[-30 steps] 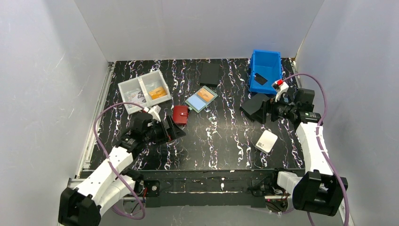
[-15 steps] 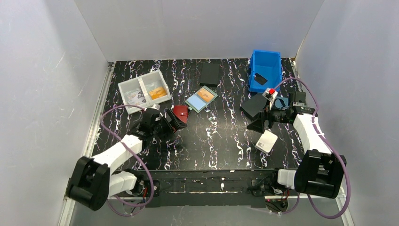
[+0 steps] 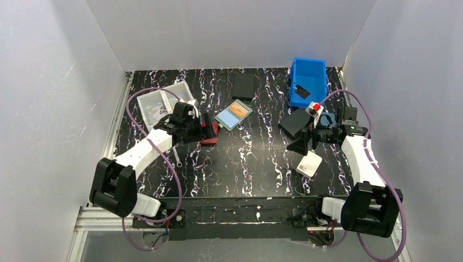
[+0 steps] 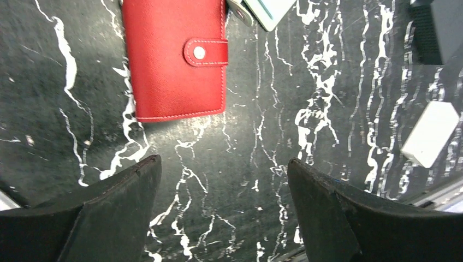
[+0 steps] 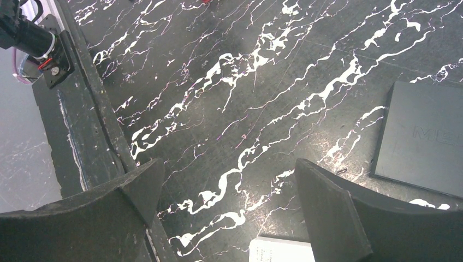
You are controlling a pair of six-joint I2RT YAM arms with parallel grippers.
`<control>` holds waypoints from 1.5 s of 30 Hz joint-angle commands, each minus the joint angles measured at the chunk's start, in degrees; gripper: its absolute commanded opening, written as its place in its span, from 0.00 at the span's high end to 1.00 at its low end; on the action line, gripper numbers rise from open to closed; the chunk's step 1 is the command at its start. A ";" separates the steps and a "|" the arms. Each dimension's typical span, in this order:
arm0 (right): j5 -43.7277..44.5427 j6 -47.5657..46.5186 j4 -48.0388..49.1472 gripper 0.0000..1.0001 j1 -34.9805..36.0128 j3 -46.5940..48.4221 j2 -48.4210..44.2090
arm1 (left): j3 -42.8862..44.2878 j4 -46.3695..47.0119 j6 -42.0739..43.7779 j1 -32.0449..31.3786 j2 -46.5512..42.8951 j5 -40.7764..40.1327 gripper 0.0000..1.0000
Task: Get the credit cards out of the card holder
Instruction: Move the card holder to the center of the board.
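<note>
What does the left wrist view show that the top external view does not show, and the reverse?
Only the left wrist view: the card holder lies closed with its snap tab fastened. It is beyond the tips of the open left gripper, with bare table between the fingers. Only the top external view: the right gripper, open over the table, the blue bin and the clear tray. Both: the card holder, the white box and the teal-framed case, of which the wrist view catches only a corner.
</note>
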 commanded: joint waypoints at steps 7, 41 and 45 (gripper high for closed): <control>-0.77 -0.72 0.40 0.02 -0.17 -0.68 -0.28 | 10.54 -11.17 12.06 1.04 10.39 2.38 0.15; -2.02 -1.37 -0.68 0.02 -0.10 -0.50 0.62 | 15.46 -10.93 12.22 5.60 25.08 3.75 0.38; -2.20 -1.55 -0.66 0.02 -0.12 -0.50 0.83 | 13.54 -9.20 10.79 5.49 23.98 4.85 0.60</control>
